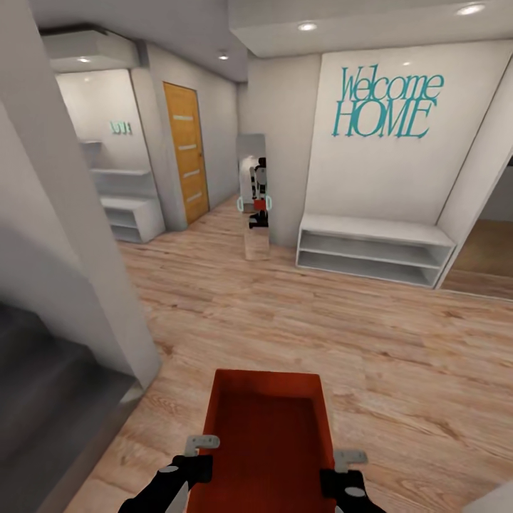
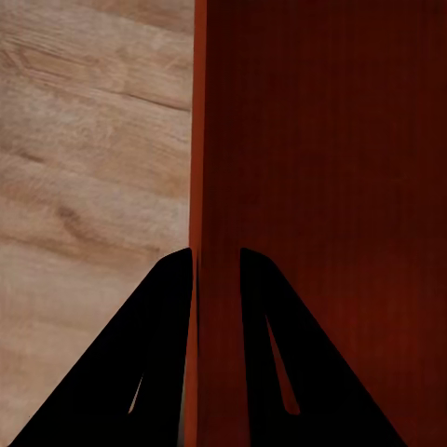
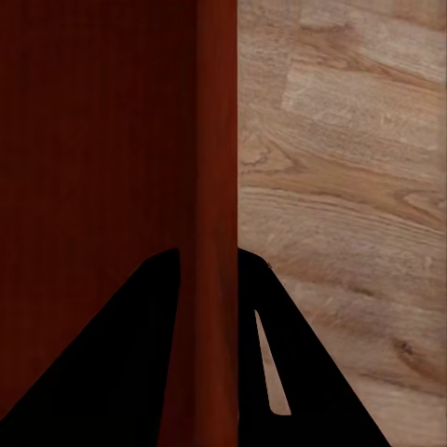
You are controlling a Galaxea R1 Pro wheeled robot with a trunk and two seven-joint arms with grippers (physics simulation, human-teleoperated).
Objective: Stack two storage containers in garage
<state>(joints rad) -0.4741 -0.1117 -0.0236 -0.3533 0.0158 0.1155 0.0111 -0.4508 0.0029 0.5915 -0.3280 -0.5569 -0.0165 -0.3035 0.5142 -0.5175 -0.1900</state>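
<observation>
Two pincers carry one orange-red open-top plastic bin (image 1: 267, 427) between them above the light wood plank floor (image 1: 399, 356): left pincer (image 2: 217, 256) and right pincer (image 3: 207, 256) each clamp a side wall, so both should probably travel level and matched

**Black arms, grey brackets**

The left end effector (image 1: 203, 449) and right end effector (image 1: 347, 459) have glossy black housings with pale grey round patches and light grey metal brackets. Close up, the fingers (image 2: 149, 363) are flat black wedges with narrow slots.

Head camera above container (image 1: 267, 427), wrist cameras close on its walls
</observation>
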